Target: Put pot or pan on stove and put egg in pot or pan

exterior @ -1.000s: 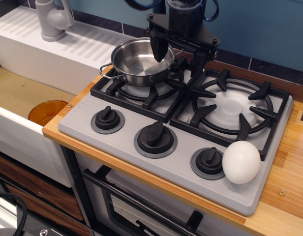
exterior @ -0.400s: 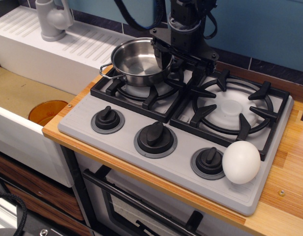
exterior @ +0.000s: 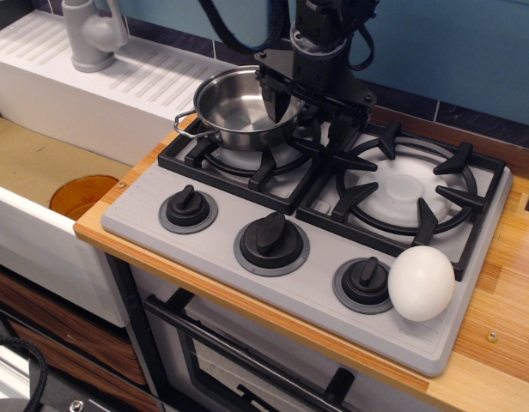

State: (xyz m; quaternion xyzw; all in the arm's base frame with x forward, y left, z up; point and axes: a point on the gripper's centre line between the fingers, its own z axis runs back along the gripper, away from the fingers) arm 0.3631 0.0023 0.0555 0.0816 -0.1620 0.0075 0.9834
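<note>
The shiny steel pot stands on the rear-left burner of the grey stove. My gripper hangs at the pot's right rim. One black finger reaches inside the pot and the other sits outside, over the grate. The jaws stand wide apart, straddling the rim, and do not pinch it. The white egg rests on the stove's front right corner, beside the right knob, well away from the gripper.
A white sink unit with a grey tap lies at the left. An orange bowl sits in the basin below it. The right burner grate carries nothing. The wooden counter edge runs along the right.
The gripper has come down and shifted slightly at the pot's right rim. The pot and the egg have not moved.
</note>
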